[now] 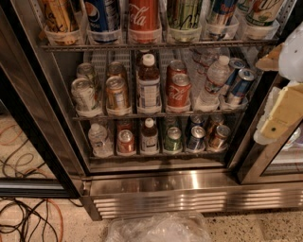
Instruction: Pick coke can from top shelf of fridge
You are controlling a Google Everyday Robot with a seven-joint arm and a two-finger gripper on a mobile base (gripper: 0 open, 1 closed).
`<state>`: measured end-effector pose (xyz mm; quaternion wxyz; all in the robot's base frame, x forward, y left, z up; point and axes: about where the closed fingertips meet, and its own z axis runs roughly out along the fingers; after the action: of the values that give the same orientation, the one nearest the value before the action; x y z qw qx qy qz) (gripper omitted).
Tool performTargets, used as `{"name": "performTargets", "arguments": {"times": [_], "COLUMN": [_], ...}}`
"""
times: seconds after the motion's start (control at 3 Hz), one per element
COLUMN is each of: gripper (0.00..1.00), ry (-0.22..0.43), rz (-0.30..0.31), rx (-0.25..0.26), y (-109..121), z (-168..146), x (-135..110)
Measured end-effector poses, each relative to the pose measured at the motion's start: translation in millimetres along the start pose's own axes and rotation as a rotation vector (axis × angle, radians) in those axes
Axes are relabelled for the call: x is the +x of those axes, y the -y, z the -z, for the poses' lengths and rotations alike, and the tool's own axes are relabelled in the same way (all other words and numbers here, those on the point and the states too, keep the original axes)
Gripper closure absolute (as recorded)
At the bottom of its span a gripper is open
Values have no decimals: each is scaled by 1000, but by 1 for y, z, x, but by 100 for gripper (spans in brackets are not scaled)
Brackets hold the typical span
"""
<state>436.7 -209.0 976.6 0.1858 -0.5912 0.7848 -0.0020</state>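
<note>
The coke can (144,16) is red with white script and stands upright on the top shelf (94,47) of the fridge (189,201), behind a clear plastic front stop. Its lid is cut off by the upper edge of the view. A blue Pepsi can (102,14) stands to its left and a green-and-white can (184,14) to its right. My gripper (284,111), cream and white, hangs at the right edge of the view, in front of the right door frame. It is below and well to the right of the coke can, apart from it.
An orange-brown can (59,16) stands at the far left of the top shelf. The lower racks hold more cans and bottles, among them red cans (179,90). A dark door frame (33,118) stands at the left. Cables (28,222) and a clear plastic bag (158,229) lie on the floor.
</note>
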Motion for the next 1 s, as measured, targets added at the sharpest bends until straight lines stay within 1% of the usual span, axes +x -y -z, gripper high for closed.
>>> {"name": "performTargets", "arguments": {"times": [0.33,0.67,1.0], "gripper": [0,0,0], "ry": [150,327,490], "rz": [-102,-226,-278], "rx": [-21,-6,38], "y": [-6,-12,-14], "z": [-1,3,17], "x": [-7,-18,-42]}}
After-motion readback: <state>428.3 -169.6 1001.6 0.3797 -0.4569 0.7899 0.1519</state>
